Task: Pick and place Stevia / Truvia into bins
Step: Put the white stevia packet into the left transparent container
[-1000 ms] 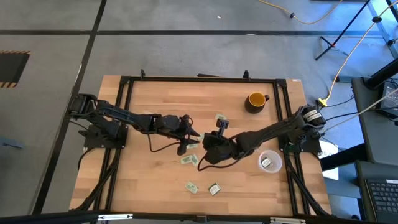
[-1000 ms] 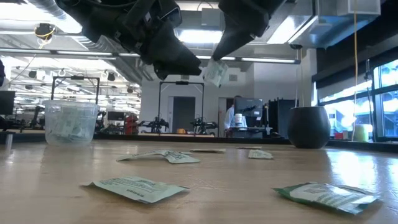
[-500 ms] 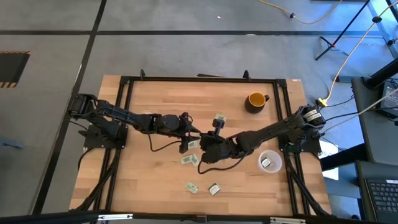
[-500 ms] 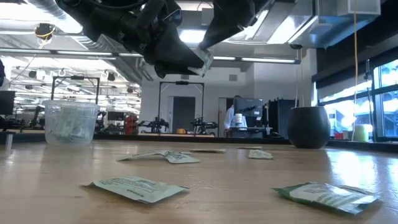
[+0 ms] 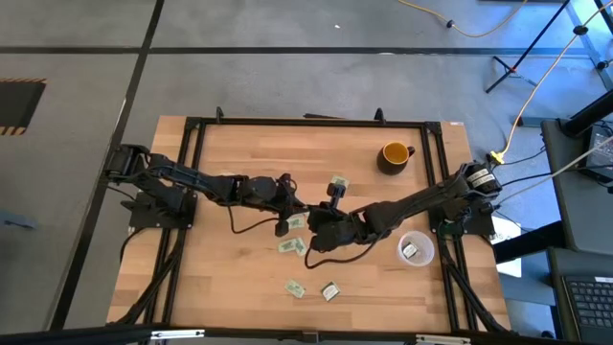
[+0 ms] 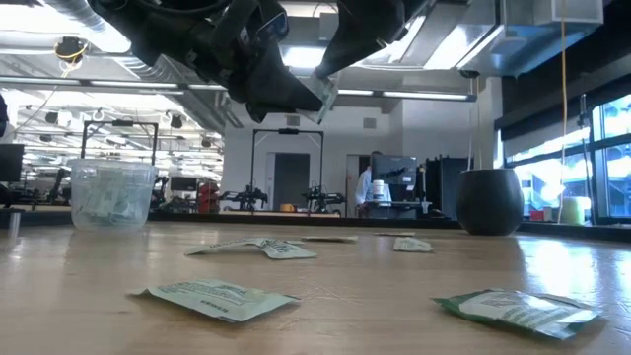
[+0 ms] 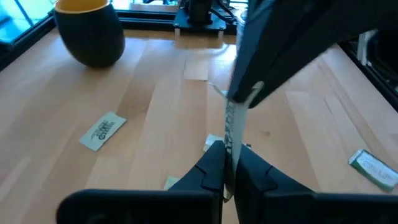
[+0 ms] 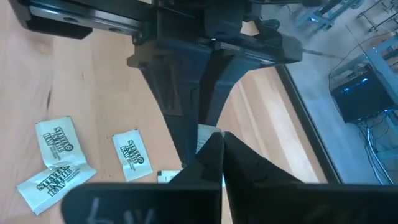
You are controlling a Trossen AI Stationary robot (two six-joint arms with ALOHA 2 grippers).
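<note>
Stevia packet (image 7: 231, 127) hung edge-on above the middle of the wooden table (image 5: 230, 278), pinched from both ends — the left gripper (image 7: 229, 167) had its fingers closed narrowly on one edge, and the right gripper (image 8: 219, 154) clamped the opposite edge, the two meeting tip to tip. In the high view the left gripper (image 5: 290, 203) and right gripper (image 5: 308, 217) touched near the table's centre. Loose packets lay on the wood beneath: a small cluster (image 5: 291, 245) just under the grippers, one (image 5: 338, 181) toward the yellow mug (image 5: 394, 153), and two (image 5: 295, 287) (image 5: 330, 290) near the front edge. One clear cup (image 5: 416, 249) stood beside the right arm's base with packets inside; in the low view it (image 6: 111, 194) showed at the far left, well apart from the held packet (image 6: 325, 97) — the mug sat far right
</note>
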